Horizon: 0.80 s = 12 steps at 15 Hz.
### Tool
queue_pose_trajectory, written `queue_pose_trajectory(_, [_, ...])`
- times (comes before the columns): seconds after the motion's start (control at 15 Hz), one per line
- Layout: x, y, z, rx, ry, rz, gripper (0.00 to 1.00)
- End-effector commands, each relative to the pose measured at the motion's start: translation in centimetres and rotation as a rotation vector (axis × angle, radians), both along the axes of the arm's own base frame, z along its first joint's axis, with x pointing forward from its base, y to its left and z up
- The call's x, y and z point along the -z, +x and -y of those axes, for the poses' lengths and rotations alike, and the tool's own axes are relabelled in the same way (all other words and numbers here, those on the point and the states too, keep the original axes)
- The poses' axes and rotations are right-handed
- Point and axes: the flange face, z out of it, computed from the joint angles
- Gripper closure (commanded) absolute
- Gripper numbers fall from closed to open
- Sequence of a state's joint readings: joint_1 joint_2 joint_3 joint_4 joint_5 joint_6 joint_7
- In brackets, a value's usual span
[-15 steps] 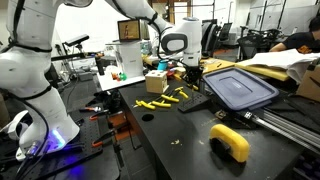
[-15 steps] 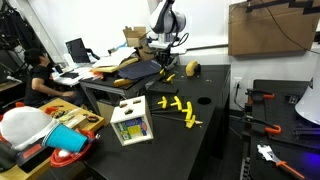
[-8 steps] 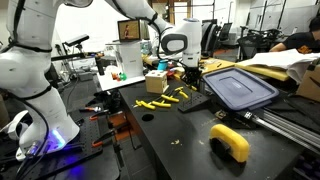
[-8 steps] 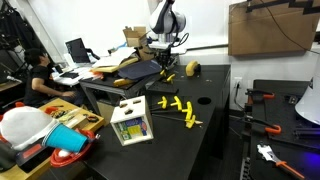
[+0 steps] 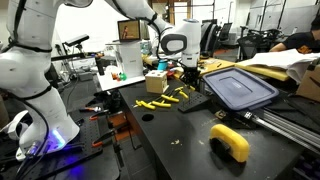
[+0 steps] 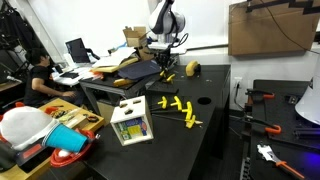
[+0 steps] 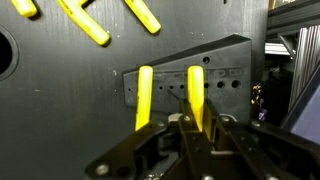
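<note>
Over the dark grey perforated block [image 7: 225, 80], the black gripper [image 7: 197, 125] is hanging low, its fingers sitting narrowly on either side of one yellow-handled hex key [image 7: 196, 95]. Whether they are pinching it I cannot tell. A second yellow-handled hex key [image 7: 145, 95] is sitting just beside it on the block. Loose yellow-handled hex keys [image 5: 165, 97] are lying nearby on the black table [image 5: 180, 140].

Hand [image 5: 187, 72] low near yellow-handled hex keys [image 5: 165, 98]; dark blue lid [image 5: 240, 88] beside.
</note>
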<state>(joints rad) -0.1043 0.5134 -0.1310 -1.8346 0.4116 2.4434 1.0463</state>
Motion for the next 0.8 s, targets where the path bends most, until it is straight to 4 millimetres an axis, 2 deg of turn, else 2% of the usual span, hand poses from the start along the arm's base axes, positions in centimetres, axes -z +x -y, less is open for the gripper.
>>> queue_pose_trajectory(0.0, [-0.95,0.03,-0.94,-0.008,0.009,-0.006,0.96])
queue_pose_trajectory(0.73, [-1.16,0.04,-1.43,-0.027,-0.026,0.006,0.96])
